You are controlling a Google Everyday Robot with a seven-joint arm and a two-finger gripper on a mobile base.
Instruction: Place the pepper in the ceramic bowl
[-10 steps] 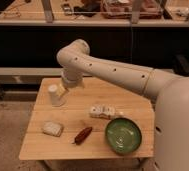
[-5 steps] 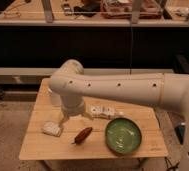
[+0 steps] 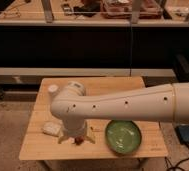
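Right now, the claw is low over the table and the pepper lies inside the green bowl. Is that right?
No. The camera view shows the pepper lying on the table beneath the claw, beside the green bowl, not inside it.

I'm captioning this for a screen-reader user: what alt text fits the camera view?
A white robot arm reaches from the right over a wooden table, its gripper pointing down, fingers open either side of a small dark red chili pepper. In the image, a round green glazed ceramic bowl sits to its right, a pale rectangular block to its left.
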